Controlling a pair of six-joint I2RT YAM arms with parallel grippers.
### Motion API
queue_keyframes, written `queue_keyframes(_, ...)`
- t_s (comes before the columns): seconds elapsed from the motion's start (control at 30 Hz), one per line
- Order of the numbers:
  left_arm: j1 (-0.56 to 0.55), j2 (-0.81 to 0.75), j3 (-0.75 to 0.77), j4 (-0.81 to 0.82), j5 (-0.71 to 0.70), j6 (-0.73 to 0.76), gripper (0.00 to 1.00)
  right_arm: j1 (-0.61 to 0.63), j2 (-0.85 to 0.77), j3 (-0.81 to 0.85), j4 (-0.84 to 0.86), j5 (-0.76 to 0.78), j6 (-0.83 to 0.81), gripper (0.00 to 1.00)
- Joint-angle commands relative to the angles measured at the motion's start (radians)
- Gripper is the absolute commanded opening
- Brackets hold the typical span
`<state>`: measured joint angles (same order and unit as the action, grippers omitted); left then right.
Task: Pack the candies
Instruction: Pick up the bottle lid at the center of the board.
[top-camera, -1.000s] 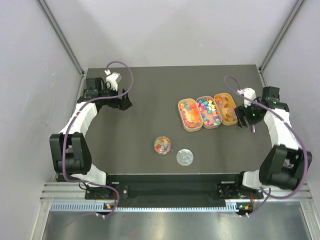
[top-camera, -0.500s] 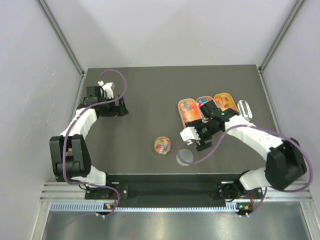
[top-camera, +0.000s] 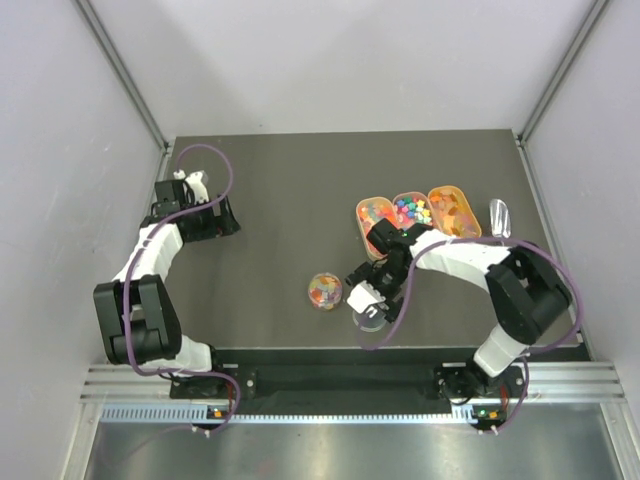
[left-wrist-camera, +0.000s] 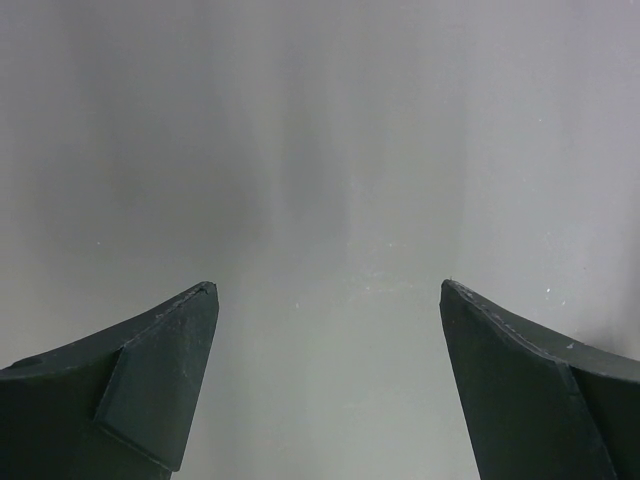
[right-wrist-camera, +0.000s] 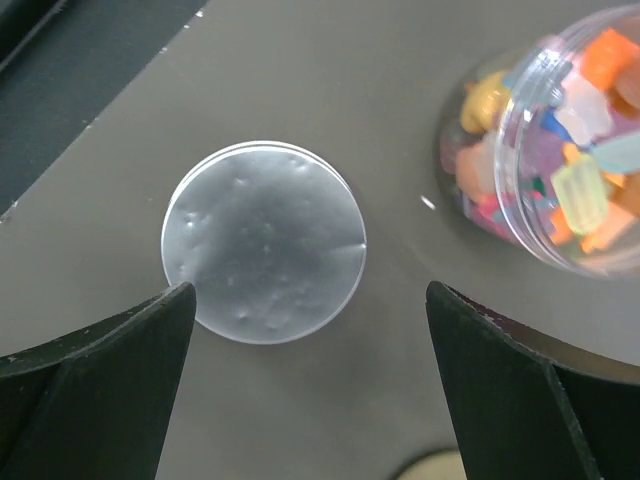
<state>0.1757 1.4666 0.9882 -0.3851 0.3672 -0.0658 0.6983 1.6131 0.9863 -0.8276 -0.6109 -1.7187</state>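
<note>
The candies (top-camera: 410, 212) fill three oval tan trays (top-camera: 455, 232) at centre right; more candies (right-wrist-camera: 560, 170) sit in a small clear round jar (top-camera: 324, 291). The jar's round clear lid (right-wrist-camera: 263, 242) lies flat on the table beside it. My right gripper (top-camera: 368, 305) hovers over the lid, open. In the right wrist view the right gripper (right-wrist-camera: 310, 290) is empty, and the lid lies just beyond its left fingertip. The left gripper (top-camera: 230, 215) is far off at the table's left edge. In its wrist view the left gripper (left-wrist-camera: 328, 285) is open, empty and facing the bare table.
A metal scoop (top-camera: 499, 215) lies on the table right of the trays. The right arm crosses over the near ends of the trays. Grey walls enclose the dark table (top-camera: 290, 180) on three sides.
The right arm swung from beside the trays at the right over to the lid near the front, its jaws widening. The scoop stays behind at the right. The left arm drew slightly left.
</note>
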Motion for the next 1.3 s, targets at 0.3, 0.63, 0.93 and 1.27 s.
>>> queue_keyframes(0.3,-0.001,0.001,0.023,0.02,0.004,0.006,0.95,0.027,0.076,0.075,-0.176,-0.044,-0.196,0.96)
queue_keyframes(0.63,0.001,0.023,0.033,0.028,0.019,0.0,0.95,0.046,0.116,0.083,-0.119,-0.013,-0.147,0.97)
queue_keyframes(0.93,-0.001,0.018,0.032,0.023,0.019,0.003,0.95,0.056,0.16,0.104,-0.1,0.014,-0.133,0.93)
queue_keyframes(1.27,0.001,0.041,0.055,0.028,0.045,-0.002,0.94,0.01,0.024,0.118,-0.154,0.089,-0.065,0.67)
